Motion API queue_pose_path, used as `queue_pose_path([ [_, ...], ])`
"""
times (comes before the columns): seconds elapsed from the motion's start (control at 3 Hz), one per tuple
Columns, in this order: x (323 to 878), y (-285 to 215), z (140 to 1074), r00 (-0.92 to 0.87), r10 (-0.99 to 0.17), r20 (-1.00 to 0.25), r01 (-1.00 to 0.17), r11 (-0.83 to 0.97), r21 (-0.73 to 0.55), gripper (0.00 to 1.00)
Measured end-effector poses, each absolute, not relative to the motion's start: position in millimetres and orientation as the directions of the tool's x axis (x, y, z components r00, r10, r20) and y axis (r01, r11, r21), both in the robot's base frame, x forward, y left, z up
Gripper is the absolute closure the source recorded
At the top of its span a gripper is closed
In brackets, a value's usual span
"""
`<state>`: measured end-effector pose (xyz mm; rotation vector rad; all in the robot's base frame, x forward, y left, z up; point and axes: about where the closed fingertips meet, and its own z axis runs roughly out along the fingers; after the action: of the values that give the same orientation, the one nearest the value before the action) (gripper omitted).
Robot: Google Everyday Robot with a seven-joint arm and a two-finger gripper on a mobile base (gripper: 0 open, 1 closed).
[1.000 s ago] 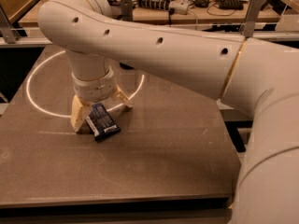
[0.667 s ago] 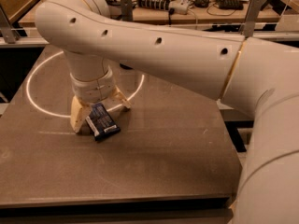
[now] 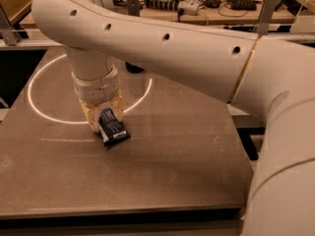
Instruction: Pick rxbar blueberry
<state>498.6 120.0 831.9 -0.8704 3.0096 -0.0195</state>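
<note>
The rxbar blueberry (image 3: 112,127) is a flat dark navy bar with white print, left of the middle of the brown table (image 3: 172,171). It stands tilted, with its upper end between my fingers and its lower end at the table surface. My gripper (image 3: 103,116) points straight down from the cream wrist and its tan fingers (image 3: 90,117) are closed on the bar's upper part. My big white arm crosses the view from the right and hides the table behind it.
A bright ring of light (image 3: 44,113) lies on the table around the gripper. Behind the table a bench carries cables and a power strip (image 3: 167,5). Metal posts (image 3: 9,29) stand at the back corners. The table's right edge (image 3: 246,151) drops to a dark gap.
The fingers, spread wide to both sides of the bar before, have drawn in against it. The bar has tipped up a little at its upper end. The arm has barely moved.
</note>
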Motion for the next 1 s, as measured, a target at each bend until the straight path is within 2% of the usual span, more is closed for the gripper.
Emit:
queue_pose_path([
  [0.33, 498.6, 119.9, 832.2, -0.846, -0.534, -0.005, -0.534, 0.845, -0.014, 1.0],
  [1.0, 508.2, 124.0, 893.1, -0.778, -0.609, -0.156, -0.603, 0.793, -0.086, 1.0],
])
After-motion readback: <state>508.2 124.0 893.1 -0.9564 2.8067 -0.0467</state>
